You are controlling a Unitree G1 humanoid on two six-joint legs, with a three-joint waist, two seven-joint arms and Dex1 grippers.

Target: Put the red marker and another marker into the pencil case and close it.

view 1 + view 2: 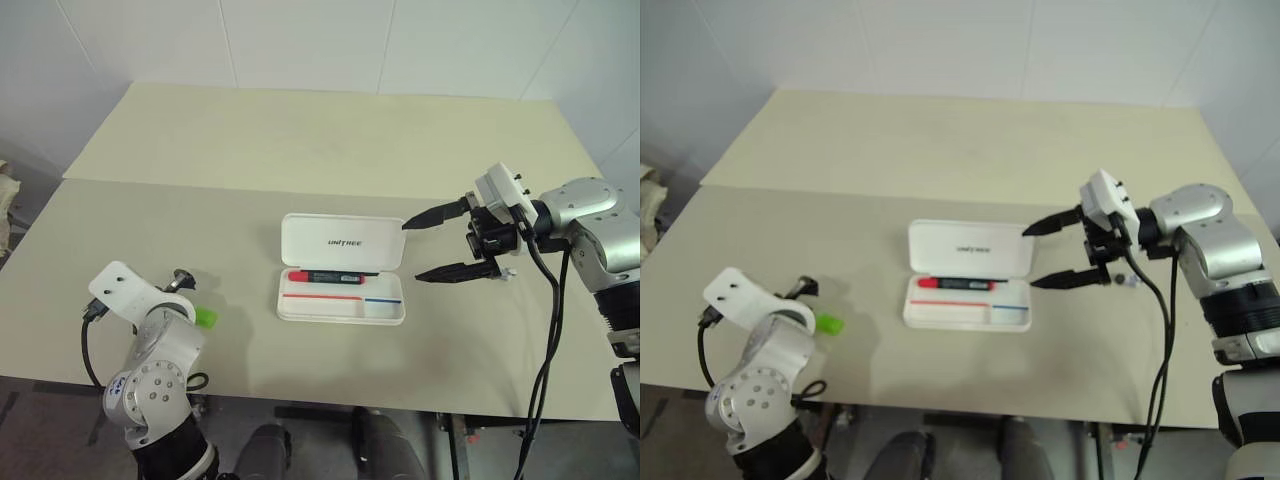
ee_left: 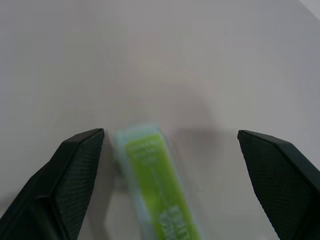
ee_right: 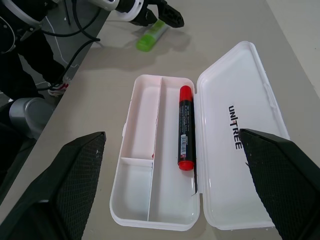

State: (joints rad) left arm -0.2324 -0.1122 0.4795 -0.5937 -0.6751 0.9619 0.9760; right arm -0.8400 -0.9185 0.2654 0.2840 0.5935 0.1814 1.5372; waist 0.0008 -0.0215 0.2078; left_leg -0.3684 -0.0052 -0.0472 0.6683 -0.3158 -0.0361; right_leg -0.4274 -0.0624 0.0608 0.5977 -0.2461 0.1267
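- On the beige bench (image 1: pixel 300 150), centre: the white, flat, hard-plastic pencil case (image 1: pixel 342 297) lies open, its lid printed "Unitree" folded flat away from the robot; a red and a blue stripe run along the tray.
- In the tray's long compartment next to the hinge: the slim red marker (image 3: pixel 185 127), red-capped with a black barrel, lies parallel to the hinge. This half of the loading is judged done.
- At the robot's left, well apart from the case: the short, stubby, lime-green marker (image 2: pixel 155 185) lies flat on the bench.
- Left claw (image 2: pixel 170 150): jaws wide, empty, straddling the green marker's end without touching it.
- Right claw (image 1: pixel 440 245): jaws wide, empty, just beside the case's right end.
- Handling, judged: the green marker looks light, rigid and smooth, so it may roll or slip; a pinch across the barrel near mid-length, jaws square to its axis, seems safest.
- Handling, judged: the case looks light and may slide; the thin lid is best pushed at its free long edge.
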